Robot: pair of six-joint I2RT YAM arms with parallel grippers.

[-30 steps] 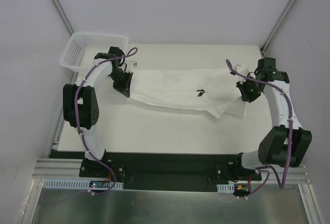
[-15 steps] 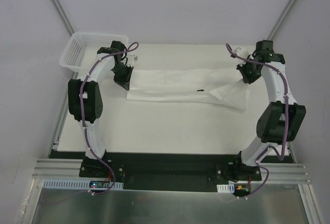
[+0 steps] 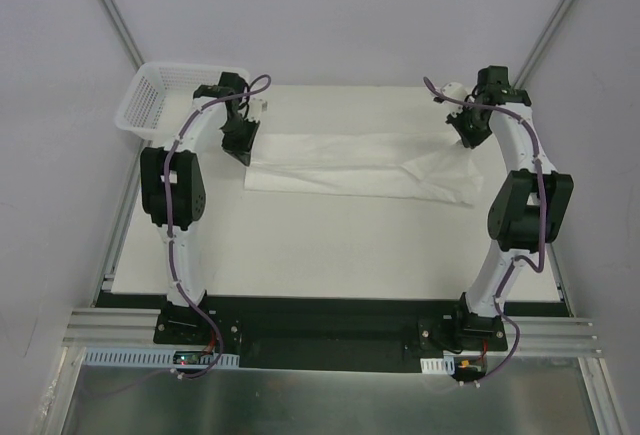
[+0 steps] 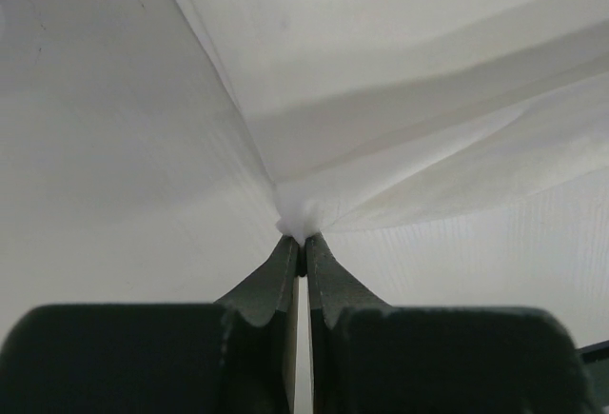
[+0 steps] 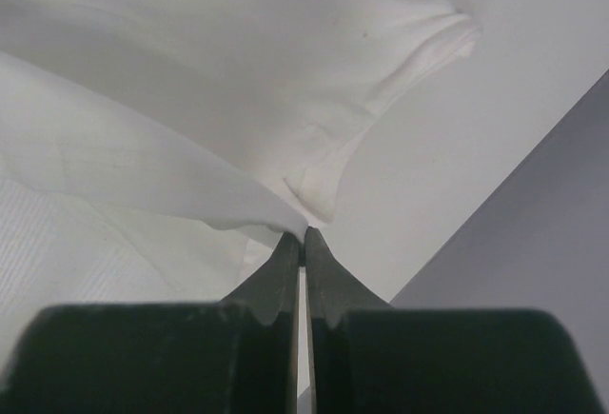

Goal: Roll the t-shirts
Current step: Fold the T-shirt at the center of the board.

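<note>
A white t-shirt (image 3: 350, 163) lies folded into a long band across the far half of the table, stretched between both arms. My left gripper (image 3: 243, 151) is shut on the band's left end; in the left wrist view (image 4: 301, 240) the cloth (image 4: 400, 119) fans out from the closed tips. My right gripper (image 3: 466, 140) is shut on the band's right end; in the right wrist view (image 5: 303, 235) a pinched fold of cloth (image 5: 190, 81) and a sleeve hem (image 5: 428, 48) show. No neck label shows.
A white mesh basket (image 3: 160, 95) stands at the table's far left corner, just behind the left arm. The grey side wall (image 5: 533, 271) is close to the right gripper. The table edge runs along the right.
Both grippers have moved toward the far side of the table, dragging the t-shirt with them. The cloth has flattened into a narrower band and the dark label is no longer visible.
</note>
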